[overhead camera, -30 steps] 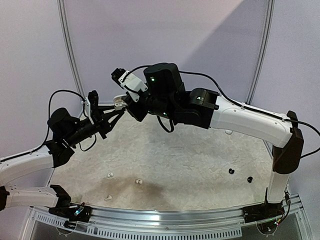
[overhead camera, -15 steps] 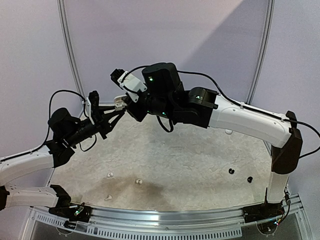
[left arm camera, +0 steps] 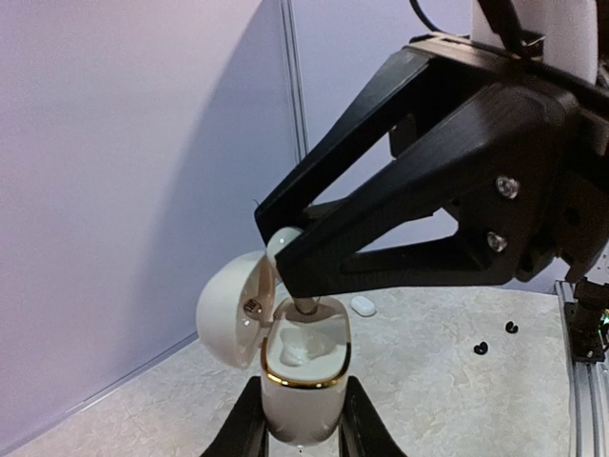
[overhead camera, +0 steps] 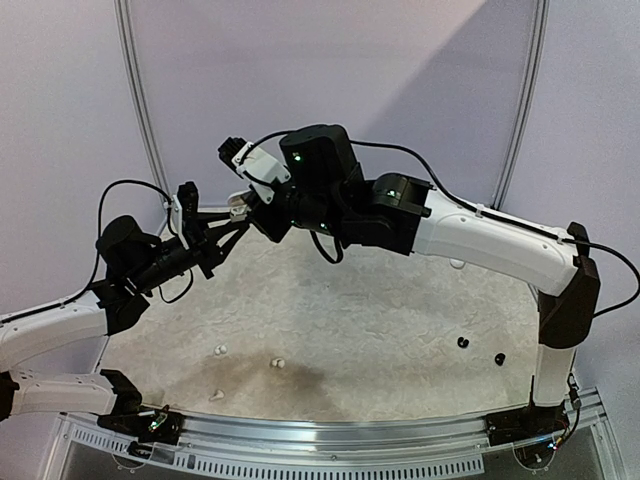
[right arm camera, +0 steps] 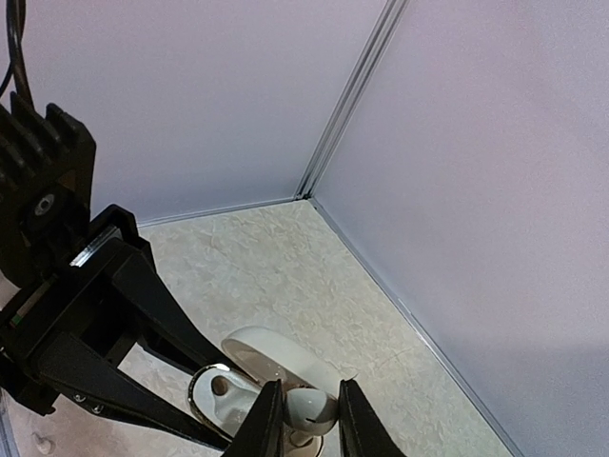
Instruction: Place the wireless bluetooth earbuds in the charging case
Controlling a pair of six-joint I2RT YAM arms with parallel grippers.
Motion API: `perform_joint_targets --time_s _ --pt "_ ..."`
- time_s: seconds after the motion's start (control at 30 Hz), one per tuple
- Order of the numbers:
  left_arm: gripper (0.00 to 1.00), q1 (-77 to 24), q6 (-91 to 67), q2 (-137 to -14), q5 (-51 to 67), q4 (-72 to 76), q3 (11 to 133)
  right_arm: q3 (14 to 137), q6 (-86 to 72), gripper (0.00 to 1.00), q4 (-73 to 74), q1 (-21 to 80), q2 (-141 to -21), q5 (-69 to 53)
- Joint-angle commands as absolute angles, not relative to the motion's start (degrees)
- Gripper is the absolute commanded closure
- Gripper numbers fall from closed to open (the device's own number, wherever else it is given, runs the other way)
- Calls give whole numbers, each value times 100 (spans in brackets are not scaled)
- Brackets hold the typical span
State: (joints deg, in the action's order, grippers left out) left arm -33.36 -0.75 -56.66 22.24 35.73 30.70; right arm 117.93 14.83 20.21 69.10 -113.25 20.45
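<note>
Pinching one white earbud (left arm camera: 284, 244) between the right fingers (overhead camera: 254, 208), closed on its rounded head. In the left wrist view, stem pointing toward 6 o'clock and just entering the open mouth of the charging case (left arm camera: 303, 414). Gripping that case by its lower body in the left fingers (overhead camera: 236, 222), shut narrow on both flanks. Held upright, well above the desk (overhead camera: 380, 320), with the lid (left arm camera: 231, 312) swung open toward 9 o'clock. Inside the well, beside the stem, a pale shape (left arm camera: 290, 350); perhaps a seated bud, but too blurred to tell.

Judged to be mid-insertion, lowering the held bud into its socket. Calls next for a short, straight push toward 6 o'clock, with the stem lined up on the free socket and clear of the gold rim (left arm camera: 304, 384). Then parting the right fingers only once seated, and holding the case steady throughout.

Farther out, loose on the desk in the top view: three white earbuds (overhead camera: 219, 350) at 7 o'clock and two black earbuds (overhead camera: 462, 342) at 4 o'clock, well apart from both sets of fingers. Beyond, at 2 o'clock, a small white pebble-shaped case (left arm camera: 362, 305).
</note>
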Motion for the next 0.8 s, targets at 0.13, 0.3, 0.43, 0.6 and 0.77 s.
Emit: perform_joint_targets --time_s 0.13,0.3,0.43,0.6,0.77 --pt "100 -3419 -279 -5637 2104 3902 3160 11909 1323 81 2491 6917 -11584 2123" --pt "100 -3419 -376 -5631 1954 3894 3152 11900 1242 81 2551 6923 -11563 2287" --pt "100 -3419 -396 -5629 2013 3894 3145 11890 1184 79 2549 6920 -11540 2273" --pt "100 -3419 -392 -5634 2055 3892 3147 11895 1164 78 2435 6919 -11540 2267" --pt "100 -3419 -388 -5644 2117 3894 3155 11905 1197 76 2406 6922 -11548 2276"
